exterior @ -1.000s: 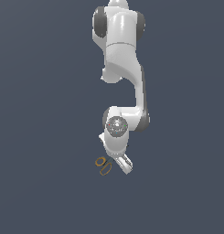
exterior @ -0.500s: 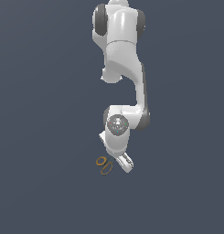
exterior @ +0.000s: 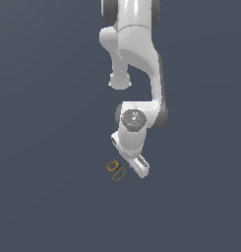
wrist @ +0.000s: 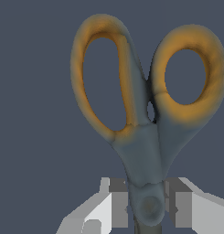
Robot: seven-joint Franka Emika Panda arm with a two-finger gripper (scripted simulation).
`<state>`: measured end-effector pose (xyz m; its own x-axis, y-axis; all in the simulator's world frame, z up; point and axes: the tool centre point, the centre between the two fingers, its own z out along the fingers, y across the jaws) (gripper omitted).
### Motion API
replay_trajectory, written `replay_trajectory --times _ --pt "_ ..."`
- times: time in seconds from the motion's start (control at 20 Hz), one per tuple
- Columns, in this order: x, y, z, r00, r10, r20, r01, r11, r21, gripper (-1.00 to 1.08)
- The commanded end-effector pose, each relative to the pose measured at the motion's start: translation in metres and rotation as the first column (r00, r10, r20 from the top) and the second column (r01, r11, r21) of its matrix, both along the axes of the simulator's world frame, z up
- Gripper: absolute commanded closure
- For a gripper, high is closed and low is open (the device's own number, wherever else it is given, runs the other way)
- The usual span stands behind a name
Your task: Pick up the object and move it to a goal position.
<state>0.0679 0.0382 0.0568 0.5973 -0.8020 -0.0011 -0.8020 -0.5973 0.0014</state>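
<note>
Since the earlier frame the arm has risen slightly with the scissors. The gripper is clenched on the scissors at the pivot, one finger on each side. The orange ring handles project on the exterior view's left.

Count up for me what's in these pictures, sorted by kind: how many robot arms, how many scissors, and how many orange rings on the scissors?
Robot arms: 1
Scissors: 1
Orange rings on the scissors: 2, a long one and a rounder one
Total: 2 separate things, the arm and the scissors, whose pivot sits between the arm's jaws.
</note>
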Motion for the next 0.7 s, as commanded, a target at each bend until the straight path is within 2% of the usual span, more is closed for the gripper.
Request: replay_trajectory --times 0.0,0.65 --pt "-0.007 0.008 0.018 1.000 0.001 0.002 -0.001 1.000 0.001 1.08" --pt "-0.060 0.061 0.139 1.000 0.001 0.002 -0.001 1.000 0.001 1.08"
